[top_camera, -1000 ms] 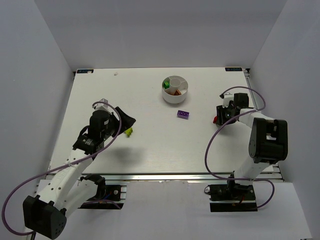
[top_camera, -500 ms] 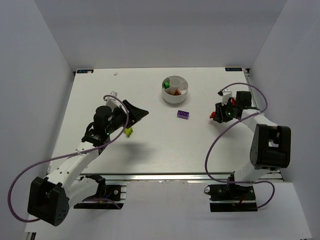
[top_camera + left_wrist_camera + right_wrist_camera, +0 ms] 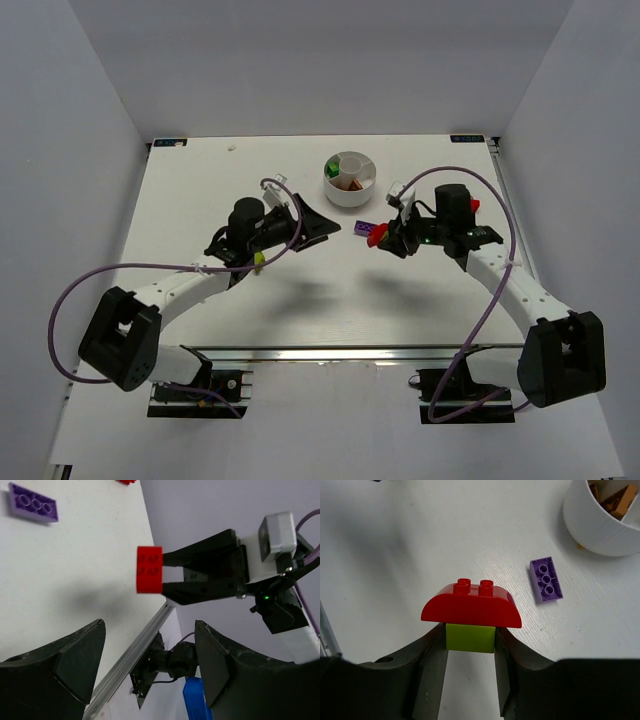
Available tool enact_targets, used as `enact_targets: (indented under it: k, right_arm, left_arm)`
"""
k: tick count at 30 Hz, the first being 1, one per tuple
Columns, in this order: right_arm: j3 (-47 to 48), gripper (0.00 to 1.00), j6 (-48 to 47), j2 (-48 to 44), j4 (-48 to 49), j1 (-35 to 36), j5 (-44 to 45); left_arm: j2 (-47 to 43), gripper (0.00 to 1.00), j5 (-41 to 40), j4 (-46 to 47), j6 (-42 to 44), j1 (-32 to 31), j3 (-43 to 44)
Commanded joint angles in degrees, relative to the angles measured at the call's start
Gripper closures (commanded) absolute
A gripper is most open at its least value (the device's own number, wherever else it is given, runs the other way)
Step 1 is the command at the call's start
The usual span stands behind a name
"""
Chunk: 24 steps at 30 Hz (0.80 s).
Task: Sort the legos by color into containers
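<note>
Both arms have swung to mid-frame. The right gripper (image 3: 164, 573) clamps a yellow-green brick (image 3: 470, 637) capped by a red brick (image 3: 470, 607), lower right of the dish (image 3: 350, 190); the left gripper (image 3: 150, 630) gapes opposite. Best to grasp red squarely and pull straight apart.

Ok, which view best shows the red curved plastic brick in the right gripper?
Right wrist: the red curved plastic brick sits central, atop a yellow-green block between the fingers. Left wrist shows just its studded face; top external, a red speck.

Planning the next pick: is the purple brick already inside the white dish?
No, the purple brick lies flat on the table, outside the white dish and apart from its wall.
</note>
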Motion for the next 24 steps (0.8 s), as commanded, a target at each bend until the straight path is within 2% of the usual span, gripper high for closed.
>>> enact_targets:
  k: [1, 10, 24]
  right_arm:
    - [1.83, 1.0, 2.05, -0.62, -1.4, 1.56, -0.23]
    - [3.59, 1.0, -1.47, -1.76, -2.81, 9.47, 1.18]
    - [4.21, 1.0, -0.51, -2.82, -2.46, 11.68, 0.3]
  left_arm:
    - [1.31, 0.19, 2.22, 3.04, -0.01, -1.16, 4.4]
    - [6.58, 0.21, 2.58, -0.21, 2.01, -4.41, 8.53]
    - [10.02, 0.29, 1.26, -7.42, 6.41, -7.84, 12.67]
